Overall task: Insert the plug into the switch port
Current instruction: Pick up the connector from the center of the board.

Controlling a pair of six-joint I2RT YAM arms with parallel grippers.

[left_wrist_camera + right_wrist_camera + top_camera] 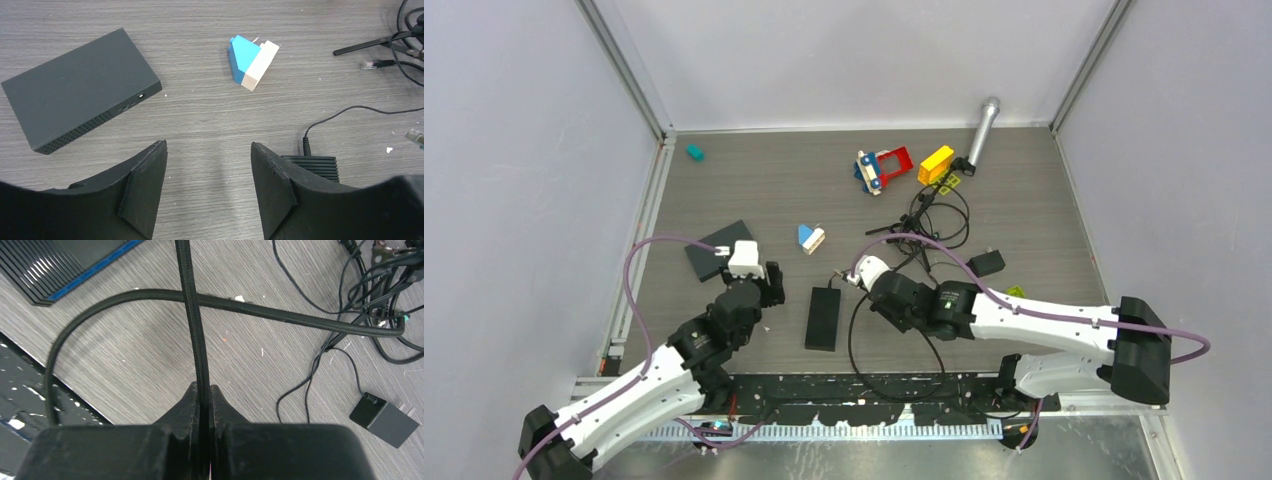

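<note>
right wrist view
right gripper (204, 390): jaws closed tight on the black cable (192, 300), which runs straight out ahead; its end is out of this view.
ribbed box (30, 265): one, ahead and to the left of the jaws, blue-edged; judged to be the switch.
adapter (384, 416): one, off to the right, well apart.

left wrist view
left gripper (207, 150): jaws open, holding nothing, over bare table (200, 115).
flat box (80, 90): one, ahead and left, small sockets on its side.
ribbed box: partly hidden behind one finger; a thin lead (350, 110) enters its far end.
plug (415, 135): a pale tip at the right edge, probably it; too small to be sure.

top view
lie of the ribbed box: between the two grippers, long axis near-to-far, its far short end just beside the right jaws.
nearer arm: the right, which also carries the black cable.
count: two arms, two black boxes.
</note>
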